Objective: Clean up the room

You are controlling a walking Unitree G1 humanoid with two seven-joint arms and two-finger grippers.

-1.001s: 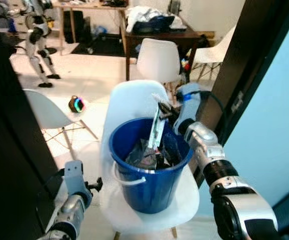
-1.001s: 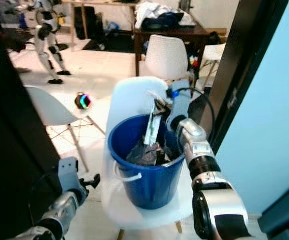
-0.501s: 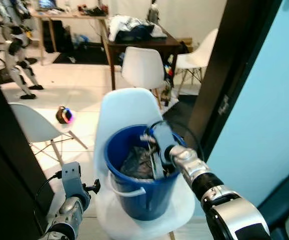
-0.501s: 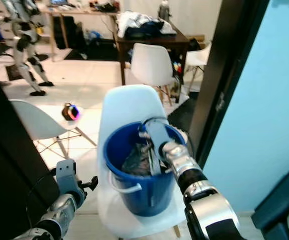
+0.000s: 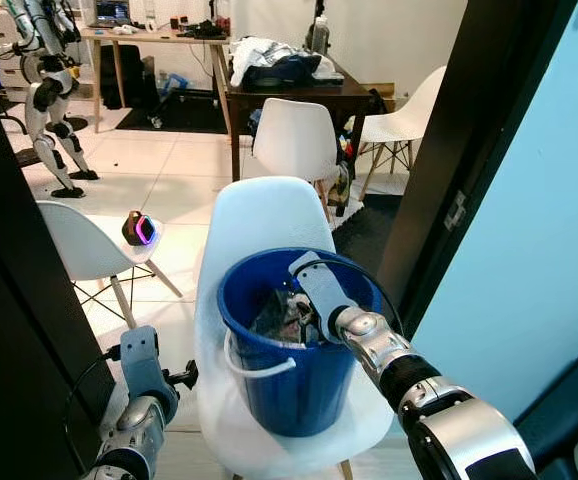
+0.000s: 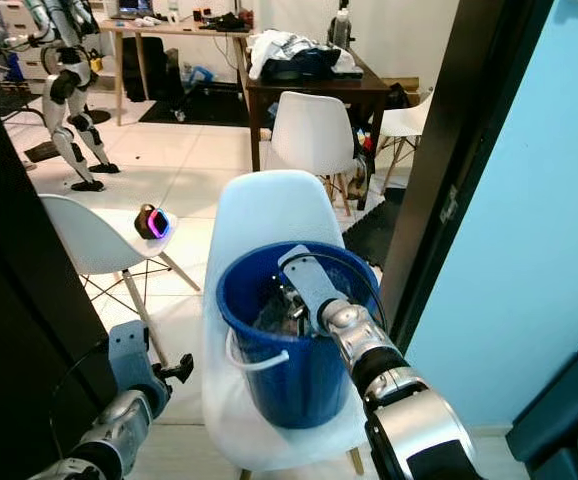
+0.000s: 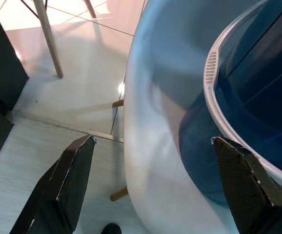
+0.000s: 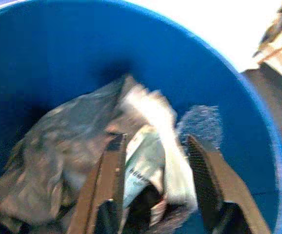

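Note:
A blue bucket [image 5: 291, 392] with a white handle stands on the seat of a white chair [image 5: 259, 212]. It holds crumpled wrappers and plastic trash [image 5: 272, 316]. My right gripper [image 5: 296, 314] reaches down inside the bucket, over the trash. In the right wrist view its fingers [image 8: 110, 181] stand apart, and a white and green wrapper [image 8: 146, 161] lies between them on the pile. My left gripper [image 7: 151, 140] hangs low beside the chair's left edge, open and holding nothing.
A dark door frame [image 5: 454, 170] and a teal wall [image 5: 534, 260] stand close on the right, a dark panel [image 5: 9, 300] on the left. A second white chair [image 5: 79, 242] carries a dark gadget [image 5: 137, 228]. Farther off are another humanoid robot [image 5: 47, 95], a cluttered table [image 5: 284, 85] and chairs.
The right gripper has carried the long wrapper from above the rim down into the bucket, and its fingers now stand apart. The camera has shifted. The left arm is still.

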